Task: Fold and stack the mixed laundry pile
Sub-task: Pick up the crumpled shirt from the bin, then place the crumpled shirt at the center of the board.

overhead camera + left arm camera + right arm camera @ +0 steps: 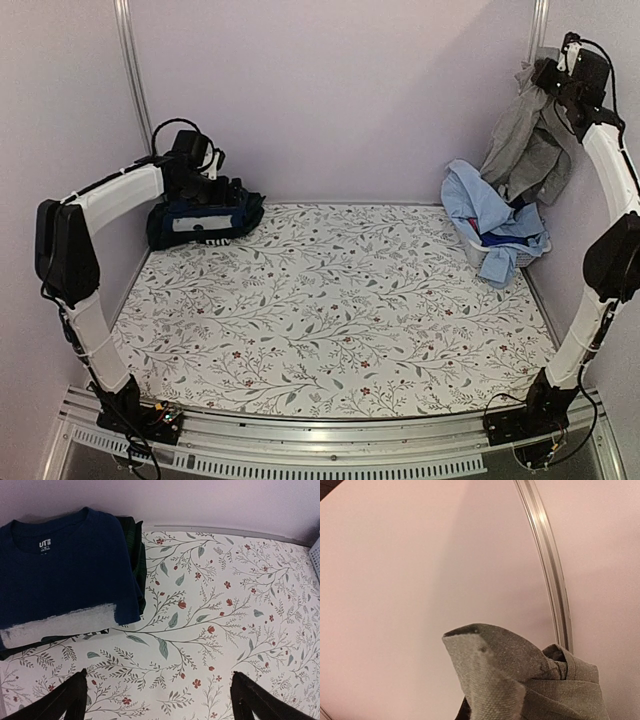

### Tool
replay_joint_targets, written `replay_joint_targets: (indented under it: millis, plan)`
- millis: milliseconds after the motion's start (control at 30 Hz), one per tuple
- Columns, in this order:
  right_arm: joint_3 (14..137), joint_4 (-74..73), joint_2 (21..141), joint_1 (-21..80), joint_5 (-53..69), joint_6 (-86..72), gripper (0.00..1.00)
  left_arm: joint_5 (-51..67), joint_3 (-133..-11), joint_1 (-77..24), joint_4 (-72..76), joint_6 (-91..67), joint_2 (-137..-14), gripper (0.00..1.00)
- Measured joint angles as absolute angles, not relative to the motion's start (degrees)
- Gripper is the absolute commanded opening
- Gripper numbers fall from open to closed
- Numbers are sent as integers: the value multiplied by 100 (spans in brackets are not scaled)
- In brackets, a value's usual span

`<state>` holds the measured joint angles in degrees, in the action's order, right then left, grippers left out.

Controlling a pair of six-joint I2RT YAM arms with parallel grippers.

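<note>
Clearly limp and light, the grey collared shirt (525,150) dangles from the clamped right pincer (540,78), probably pinched near its collar; the left pincer (160,695) gapes wide, empty.

Floral sheet (330,320) holds navy tee stack (205,222), prob. basket (492,260).

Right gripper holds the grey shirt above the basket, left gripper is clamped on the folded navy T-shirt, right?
No. The left gripper is open, empty: the left wrist view shows its jaws spread over the floral sheet, short of the navy T-shirt. The right gripper does hold the grey shirt above the basket.
</note>
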<state>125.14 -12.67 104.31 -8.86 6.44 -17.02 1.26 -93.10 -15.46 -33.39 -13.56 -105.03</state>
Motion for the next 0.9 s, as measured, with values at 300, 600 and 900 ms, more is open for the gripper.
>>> replay_joint_targets:
  millis: [300,600,900]
  plan:
    - [12844,-121,10228,-873,637,-1643,0,222,-9529,-1511,-3365,-1356,-10503,100]
    - [13386,821,10003,-875,687,-1612,0,311,-9883,-1472,-3378,-1356,-10610,100]
    - [13797,1498,9992,-622,1509,-2429,0,443,-10175,-1415,-3380,-1367,-10757,100]
